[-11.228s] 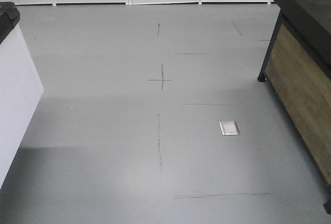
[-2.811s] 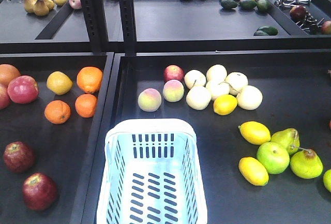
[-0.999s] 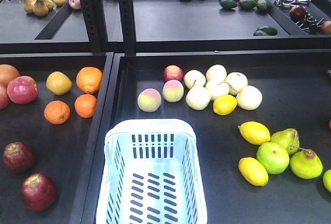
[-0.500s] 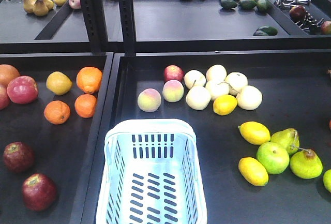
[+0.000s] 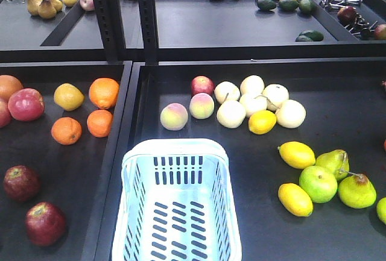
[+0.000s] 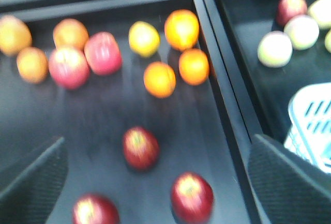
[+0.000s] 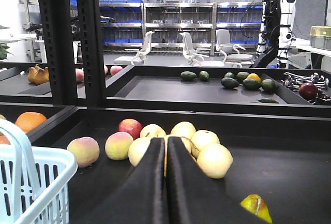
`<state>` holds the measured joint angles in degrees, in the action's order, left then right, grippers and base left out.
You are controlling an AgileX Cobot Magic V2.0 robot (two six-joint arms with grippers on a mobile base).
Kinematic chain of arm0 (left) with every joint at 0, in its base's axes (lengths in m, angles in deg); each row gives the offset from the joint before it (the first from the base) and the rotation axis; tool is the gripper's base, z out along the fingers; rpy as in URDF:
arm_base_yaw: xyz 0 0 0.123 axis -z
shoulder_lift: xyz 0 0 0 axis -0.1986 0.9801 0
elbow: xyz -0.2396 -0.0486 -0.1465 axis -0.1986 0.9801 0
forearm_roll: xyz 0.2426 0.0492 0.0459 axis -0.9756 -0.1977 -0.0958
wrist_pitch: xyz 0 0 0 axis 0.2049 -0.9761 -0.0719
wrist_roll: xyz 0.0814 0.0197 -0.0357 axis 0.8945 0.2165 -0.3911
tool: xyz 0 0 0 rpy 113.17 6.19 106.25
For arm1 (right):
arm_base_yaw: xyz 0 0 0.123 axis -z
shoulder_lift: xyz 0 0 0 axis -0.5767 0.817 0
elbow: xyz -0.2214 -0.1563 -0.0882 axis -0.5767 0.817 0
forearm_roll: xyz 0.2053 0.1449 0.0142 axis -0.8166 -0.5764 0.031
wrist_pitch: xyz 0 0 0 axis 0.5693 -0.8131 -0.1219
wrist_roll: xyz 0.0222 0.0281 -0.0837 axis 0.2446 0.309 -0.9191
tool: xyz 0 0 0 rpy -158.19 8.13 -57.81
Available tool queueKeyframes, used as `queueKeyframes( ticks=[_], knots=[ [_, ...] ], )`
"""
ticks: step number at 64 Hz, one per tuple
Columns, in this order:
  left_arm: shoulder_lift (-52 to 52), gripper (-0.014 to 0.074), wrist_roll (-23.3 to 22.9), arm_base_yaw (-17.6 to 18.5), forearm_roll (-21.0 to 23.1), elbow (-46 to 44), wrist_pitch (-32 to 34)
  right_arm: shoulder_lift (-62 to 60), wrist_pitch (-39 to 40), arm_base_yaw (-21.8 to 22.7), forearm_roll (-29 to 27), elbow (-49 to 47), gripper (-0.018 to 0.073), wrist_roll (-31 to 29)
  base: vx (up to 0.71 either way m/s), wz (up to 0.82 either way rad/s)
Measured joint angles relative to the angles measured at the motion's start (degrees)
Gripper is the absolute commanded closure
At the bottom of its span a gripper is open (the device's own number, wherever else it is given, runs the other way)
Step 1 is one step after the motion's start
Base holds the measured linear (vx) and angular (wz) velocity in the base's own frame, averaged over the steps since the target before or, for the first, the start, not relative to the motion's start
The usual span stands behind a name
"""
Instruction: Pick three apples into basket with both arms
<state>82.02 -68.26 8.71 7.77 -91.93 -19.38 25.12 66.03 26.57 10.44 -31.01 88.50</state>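
Three maroon apples (image 6: 140, 148) lie in the tray (image 5: 72, 170) left of the basket (image 5: 175, 147).

glossy slotted plastic basket (image 5: 175, 146), dull-skinned maroon apples (image 5: 45, 223), matt black tray (image 5: 259, 225)

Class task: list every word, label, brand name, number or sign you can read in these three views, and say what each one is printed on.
None can be read.
The basket carries no print, the apples show no stickers, and the black trays are unmarked.
The blue bins on the far shelves in the right wrist view are too small to show any label.
The left wrist view is blurred.
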Motion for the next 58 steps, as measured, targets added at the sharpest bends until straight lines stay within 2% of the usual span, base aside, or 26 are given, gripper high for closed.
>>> queueKeyframes(
  ticks=[2,6,11,14,24,30,39,48,58],
  knots=[
    [0.4,-0.0113,2.1,0.6,0.5,0.0,0.7,0.0,0.0,0.0,0.0,0.0,0.0568,0.0,0.0,0.0],
    [1.4,-0.0099,9.2,2.6,2.5,-0.3,1.7,0.0,0.0,0.0,0.0,0.0,0.0568,0.0,0.0,0.0],
    [3.3,-0.0087,21.1,6.2,6.5,-0.4,2.3,0.0,0.0,0.0,0.0,0.0,0.0568,0.0,0.0,0.0],
    [4.7,-0.0084,26.3,8.1,9.5,-0.4,2.3,0.0,0.0,0.0,0.0,0.0,0.0568,0.0,0.0,0.0],
    [10.7,-0.0083,36.6,14.8,15.3,-0.4,2.9,0.0,0.0,0.0,0.0,0.0,0.0568,0.0,0.0,0.0],
    [15.1,-0.0083,40.4,19.6,15.9,-0.4,4.6,0.0,0.0,0.0,0.0,0.0,0.0568,0.0,0.0,0.0],
    [21.4,-0.0083,43.2,26.2,15.4,-1.5,7.4,0.0,0.0,0.0,0.0,0.0,0.0568,0.0,0.0,0.0],
    [28.0,-0.0083,43.5,32.4,11.8,-6.6,8.8,0.0,0.0,0.0,0.0,0.0,0.0568,0.0,0.0,0.0],
    [35.7,-0.0083,43.5,37.2,7.4,-13.2,8.5,0.0,0.0,0.0,0.0,0.0,0.0568,0.0,0.0,0.0]
  ],
)
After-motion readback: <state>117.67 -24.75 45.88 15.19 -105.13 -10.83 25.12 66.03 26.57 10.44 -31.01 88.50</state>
